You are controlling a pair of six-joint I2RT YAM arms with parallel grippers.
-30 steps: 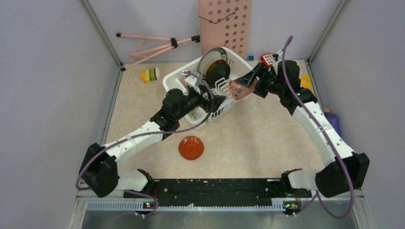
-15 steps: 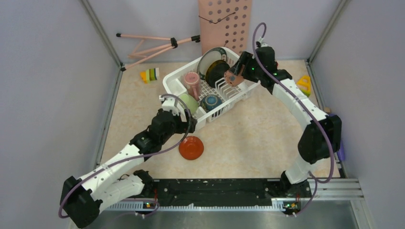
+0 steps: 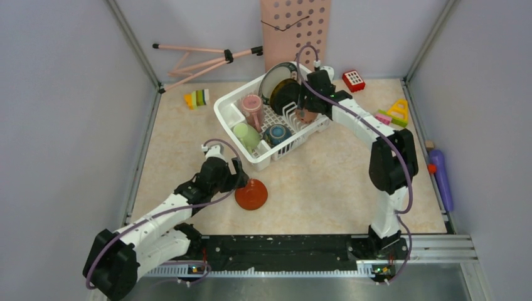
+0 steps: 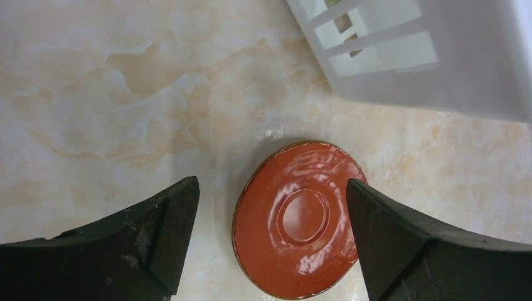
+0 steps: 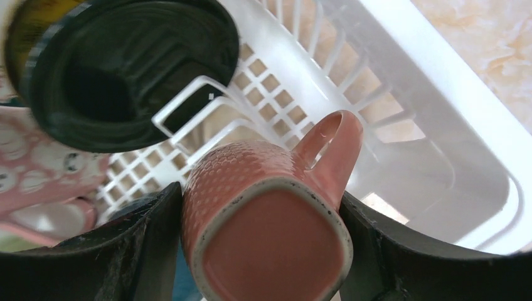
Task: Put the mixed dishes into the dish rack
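The white dish rack (image 3: 224, 118) holds the teal-rimmed plate (image 3: 274, 74), the black plate (image 3: 287, 94), a pink cup (image 3: 253, 106), a pale-green cup (image 3: 246, 135) and the blue bowl (image 3: 276, 134). My right gripper (image 3: 305, 111) is shut on a pink mug (image 5: 263, 213), bottom toward the camera, above the rack floor (image 5: 401, 94) beside the black plate (image 5: 125, 75). The red saucer (image 3: 251, 194) lies flat on the table in front of the rack. My left gripper (image 4: 270, 188) is open just above it, one finger on each side of the saucer (image 4: 298, 216).
A pink perforated board (image 3: 295, 31) and a pink tripod (image 3: 201, 56) stand at the back. Toy blocks lie left of the rack (image 3: 197, 98), behind it (image 3: 353, 79) and to its right (image 3: 395, 113). A purple tube (image 3: 441, 179) lies at the right wall.
My left gripper has drawn back from the rack and come down over the red saucer. My right gripper has lowered the pink mug toward the rack floor.
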